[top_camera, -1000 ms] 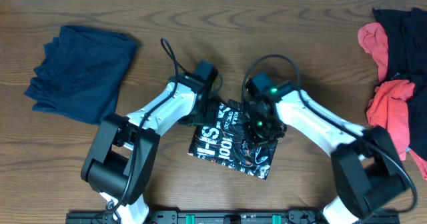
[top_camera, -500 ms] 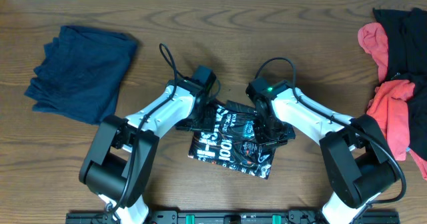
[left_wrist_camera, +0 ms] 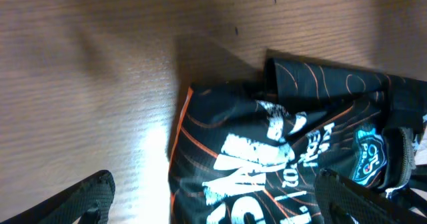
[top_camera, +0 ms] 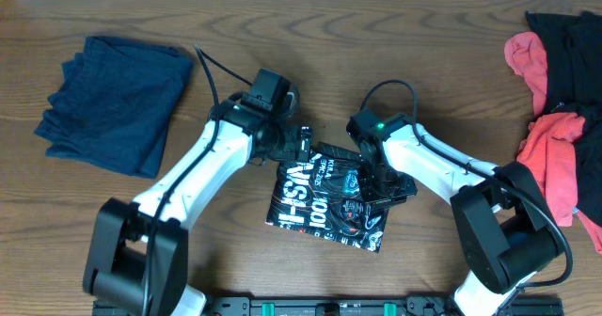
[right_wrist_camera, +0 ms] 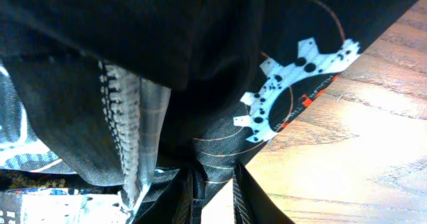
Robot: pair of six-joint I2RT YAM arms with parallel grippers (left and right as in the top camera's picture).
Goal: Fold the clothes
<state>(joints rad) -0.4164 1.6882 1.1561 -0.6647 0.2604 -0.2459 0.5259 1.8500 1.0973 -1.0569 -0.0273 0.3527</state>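
A black garment with white and orange print (top_camera: 320, 198) lies folded at the table's middle. My left gripper (top_camera: 299, 149) is open and empty, hovering just above the garment's upper left corner; in the left wrist view its fingers (left_wrist_camera: 220, 207) spread wide over the printed cloth (left_wrist_camera: 267, 151). My right gripper (top_camera: 383, 180) sits on the garment's right edge and is shut on a fold of its fabric; the right wrist view shows the fingers (right_wrist_camera: 213, 192) pinching the black cloth (right_wrist_camera: 200, 84) close above the wood.
A folded navy cloth (top_camera: 113, 100) lies at the far left. A pile of red and black clothes (top_camera: 564, 100) sits at the right edge. Bare wood (top_camera: 423, 62) lies behind the garment.
My left gripper has let go of the garment's left side and pulled back up and slightly toward the table's far edge, now open. My right gripper shifted slightly right, then held still, pinching the fabric.
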